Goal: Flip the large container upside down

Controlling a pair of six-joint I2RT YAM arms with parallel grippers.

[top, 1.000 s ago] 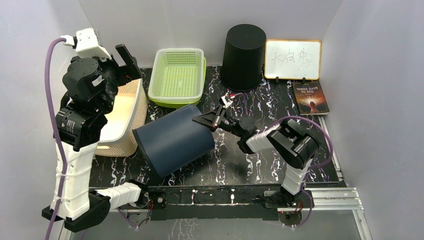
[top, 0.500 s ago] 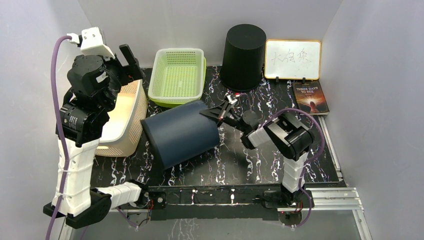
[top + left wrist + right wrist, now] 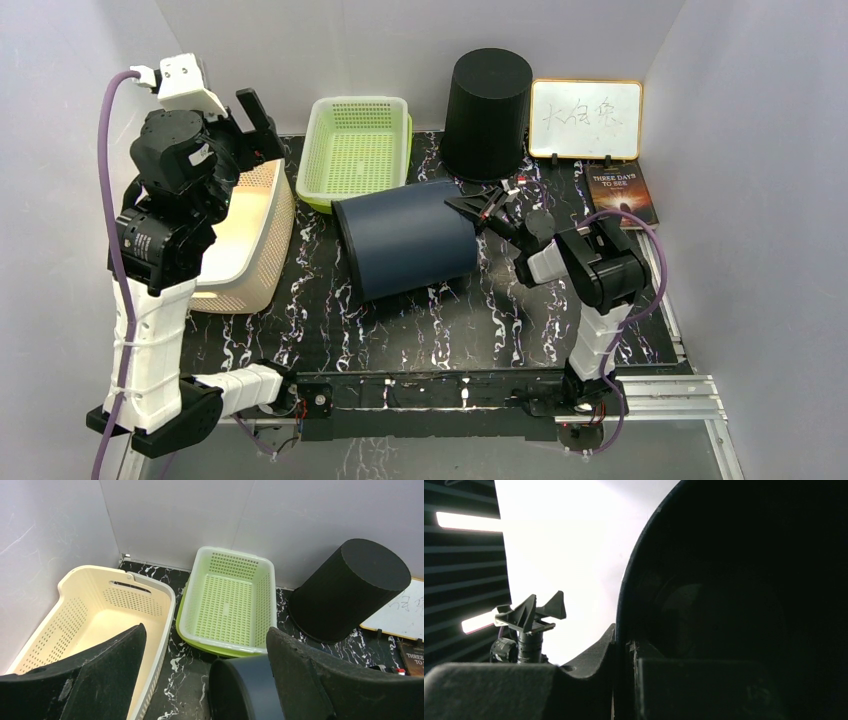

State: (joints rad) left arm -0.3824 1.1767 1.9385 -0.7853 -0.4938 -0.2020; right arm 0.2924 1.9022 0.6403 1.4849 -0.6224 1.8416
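One container (image 3: pixel 405 238) (sideways) in right gripper (image 3: pixel 466 205)

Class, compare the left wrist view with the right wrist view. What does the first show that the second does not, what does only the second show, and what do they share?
Only left wrist: the cream basket, the green basket, the upturned black bin and an edge of the whiteboard.
Only right wrist: the right gripper shut on the rim of the large container, plus bright strip lights.
Shared: the large container, seen in the left wrist view only at the bottom edge.
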